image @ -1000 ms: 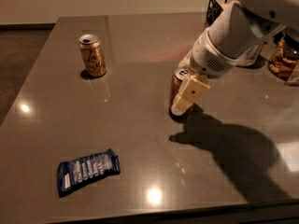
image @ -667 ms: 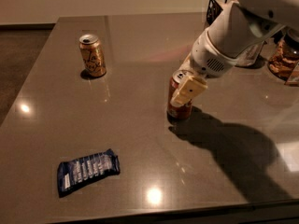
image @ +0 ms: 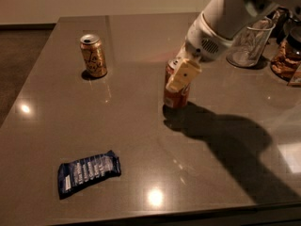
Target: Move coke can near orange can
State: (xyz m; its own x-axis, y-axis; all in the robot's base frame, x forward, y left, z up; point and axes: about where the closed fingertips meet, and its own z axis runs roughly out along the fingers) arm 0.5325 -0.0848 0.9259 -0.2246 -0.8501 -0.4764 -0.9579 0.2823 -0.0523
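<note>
2 cans stood well apart: orange can [image: 93, 55] upper left, coke can [image: 179, 98] centre, clamped in your gripper [image: 177, 81]. You needed a low, upright carry leftward, stopping just beside, not touching.

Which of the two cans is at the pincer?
The red coke can, mid-table, with the pincer at its top; the orange can stands alone, well apart.

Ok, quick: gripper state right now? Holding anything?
Gripper: closed on the coke can, with one finger lying across the can's front. The can is upright, well to the right of the orange can.
</note>
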